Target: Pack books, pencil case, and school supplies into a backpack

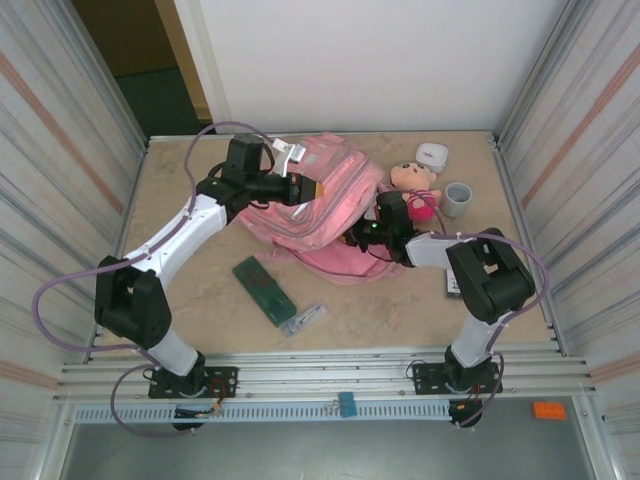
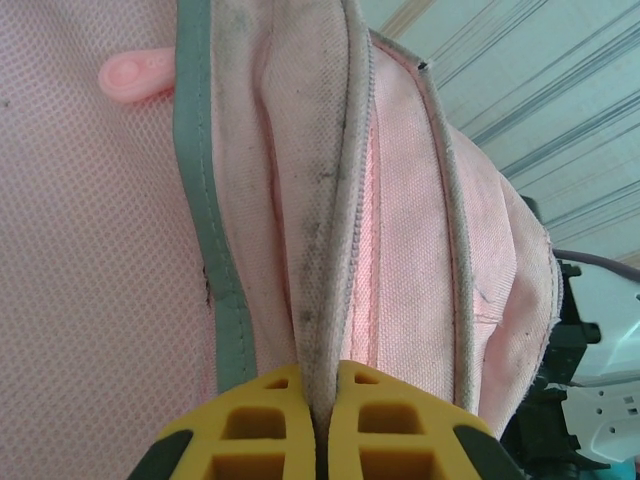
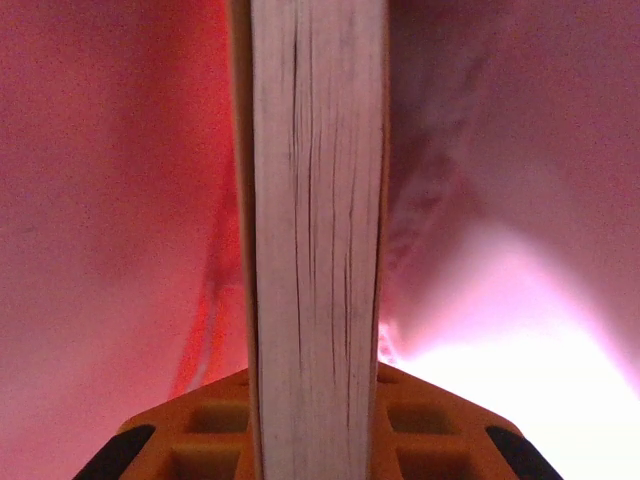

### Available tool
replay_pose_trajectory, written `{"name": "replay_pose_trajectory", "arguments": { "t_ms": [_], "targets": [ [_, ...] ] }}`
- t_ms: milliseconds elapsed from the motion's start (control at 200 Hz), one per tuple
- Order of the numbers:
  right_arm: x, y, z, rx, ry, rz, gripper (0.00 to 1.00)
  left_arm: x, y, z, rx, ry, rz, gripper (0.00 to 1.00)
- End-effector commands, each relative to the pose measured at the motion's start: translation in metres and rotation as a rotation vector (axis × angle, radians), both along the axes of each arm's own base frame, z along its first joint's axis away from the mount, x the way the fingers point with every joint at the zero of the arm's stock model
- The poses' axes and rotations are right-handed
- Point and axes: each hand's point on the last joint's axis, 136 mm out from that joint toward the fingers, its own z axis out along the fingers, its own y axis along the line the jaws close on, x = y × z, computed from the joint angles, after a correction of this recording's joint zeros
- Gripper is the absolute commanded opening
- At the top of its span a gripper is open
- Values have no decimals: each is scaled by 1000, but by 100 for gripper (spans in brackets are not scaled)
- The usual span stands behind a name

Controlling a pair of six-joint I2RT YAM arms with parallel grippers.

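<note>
The left pincer point(image 1: 318, 188) is squeezed tight on a bit of the pink backpack point(image 1: 345, 205). In its own camera, the yellow fingers point(image 2: 250, 425) nip a dirty cloth edge point(image 2: 310, 290) of the backpack point(image 2: 90, 250). The cloth runs up and away from the pincer point(image 2: 318, 390).

The right pincer point(image 1: 356, 238) is pushed into the backpack from the other side, facing the left pincer. Its own camera shows it holding the book point(image 3: 315, 200). The pale pages stand straight up between the two orange fingers point(image 3: 190, 430). Glowing pink cloth point(image 3: 110, 200) is all around this pincer point(image 3: 315, 405).

The dark green pencil case point(image 1: 264, 289) lies flat on the table point(image 1: 400, 310), on the near side of the left pincer and well apart from it. The clear pen point(image 1: 302, 320) lies just beside the case's near end. A pink doll point(image 1: 413, 180) and a grey cup point(image 1: 457, 198) sit just behind the right pincer.
</note>
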Motion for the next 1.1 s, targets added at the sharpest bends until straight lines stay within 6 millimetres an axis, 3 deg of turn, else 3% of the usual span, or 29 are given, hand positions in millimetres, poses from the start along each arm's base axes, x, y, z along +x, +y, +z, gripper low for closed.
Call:
{"name": "replay_pose_trajectory", "arguments": {
  "t_ms": [0, 95, 246, 376, 556, 646, 762, 1097],
  "targets": [
    [24, -8, 8, -61, -68, -70, 29, -11, -5, 52, -79, -158, -60, 0],
    [15, -23, 3, -129, -60, -82, 44, -5, 2, 34, -6, -148, -12, 0],
    [-9, -52, 8, -221, -30, -103, 56, 0, 9, 7, 64, -114, 27, 0],
    [-34, -74, 21, -312, -18, -108, 58, 1, 9, -6, 72, -78, 39, 0],
    [-68, -91, 25, -384, 4, -143, 57, 5, 5, -3, 35, -62, 48, 0],
    [-76, -98, 25, -404, 7, -176, 51, 7, 4, -1, 20, -54, 51, 0],
    [-76, -97, 21, -364, 17, -203, 33, 7, 0, 2, -4, -45, 41, 0],
    [-62, -73, 14, -362, -20, -215, 13, 3, -6, 11, -52, -39, 14, 0]
  ]
}}
